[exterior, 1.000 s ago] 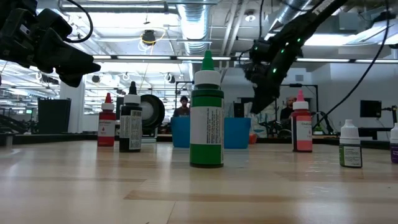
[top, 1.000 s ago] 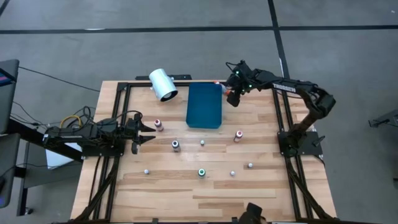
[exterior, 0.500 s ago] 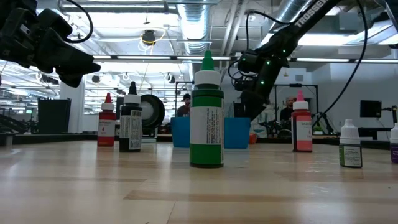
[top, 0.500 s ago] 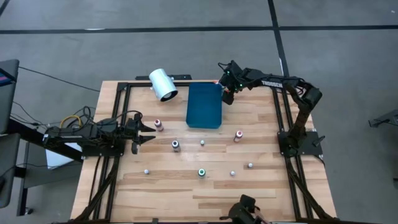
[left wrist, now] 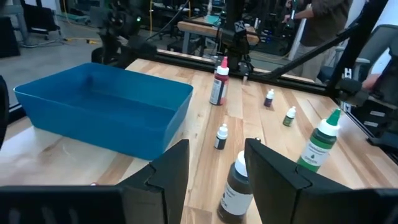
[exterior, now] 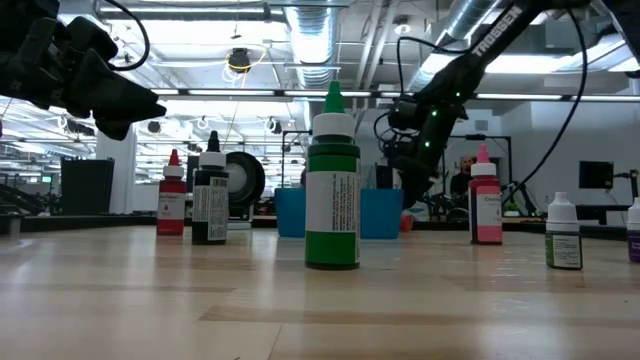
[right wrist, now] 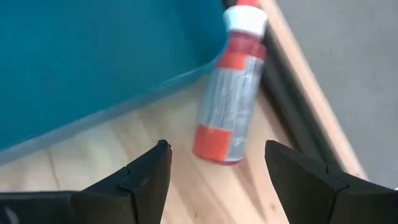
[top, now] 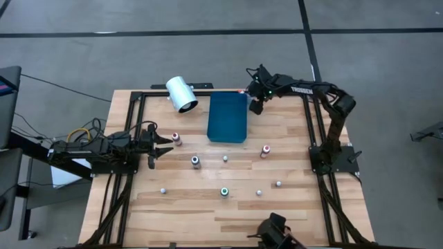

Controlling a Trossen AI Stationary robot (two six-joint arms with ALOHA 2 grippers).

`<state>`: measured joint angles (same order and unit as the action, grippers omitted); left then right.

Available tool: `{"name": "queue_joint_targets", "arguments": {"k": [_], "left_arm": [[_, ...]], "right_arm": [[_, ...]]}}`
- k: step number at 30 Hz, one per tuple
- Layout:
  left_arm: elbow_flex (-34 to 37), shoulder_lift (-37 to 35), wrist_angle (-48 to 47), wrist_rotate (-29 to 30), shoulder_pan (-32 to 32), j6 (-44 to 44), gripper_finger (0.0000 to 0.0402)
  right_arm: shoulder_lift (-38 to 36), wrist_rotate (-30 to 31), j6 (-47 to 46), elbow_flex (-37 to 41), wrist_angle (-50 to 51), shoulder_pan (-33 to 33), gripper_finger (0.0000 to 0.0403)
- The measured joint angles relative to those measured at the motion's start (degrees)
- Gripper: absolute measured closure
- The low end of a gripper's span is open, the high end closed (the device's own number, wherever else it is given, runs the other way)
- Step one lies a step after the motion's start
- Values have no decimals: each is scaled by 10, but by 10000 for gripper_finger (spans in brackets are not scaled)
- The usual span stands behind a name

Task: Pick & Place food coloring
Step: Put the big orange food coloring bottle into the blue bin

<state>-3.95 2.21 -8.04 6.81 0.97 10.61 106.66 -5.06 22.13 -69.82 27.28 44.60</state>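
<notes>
Right gripper (right wrist: 214,171) hangs with its fingers spread wide over a red bottle (right wrist: 229,96) lying on its side, touching the blue tray's (top: 227,117) far right corner. Left gripper (top: 160,146) waits left of the tray, fingers apart and empty, near another red bottle (top: 176,139)

— See the red bottle (right wrist: 230,93)? White cap, lying on its side just ahead of the right gripper's fingers (right wrist: 143,180), between them.

— And ahead of the left fingers (left wrist: 168,174), a dark bottle (left wrist: 233,190) stands upright; the others stand farther off.
</notes>
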Motion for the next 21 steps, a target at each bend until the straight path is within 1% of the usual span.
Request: {"name": "queue_joint_targets", "arguments": {"k": [5, 14, 17, 21], "left_arm": [[0, 0, 0, 0, 0, 11, 255], [0, 0, 0, 0, 0, 12, 255], [0, 0, 0, 0, 0, 12, 255], [0, 0, -1, 0, 0, 12, 255]], "right_arm": [[22, 7, 2, -1, -29, -5, 154], [50, 23, -7, -1, -37, -9, 155], [52, 24, -11, -1, -34, -11, 168], [52, 24, -12, -1, -37, -11, 199]]}}
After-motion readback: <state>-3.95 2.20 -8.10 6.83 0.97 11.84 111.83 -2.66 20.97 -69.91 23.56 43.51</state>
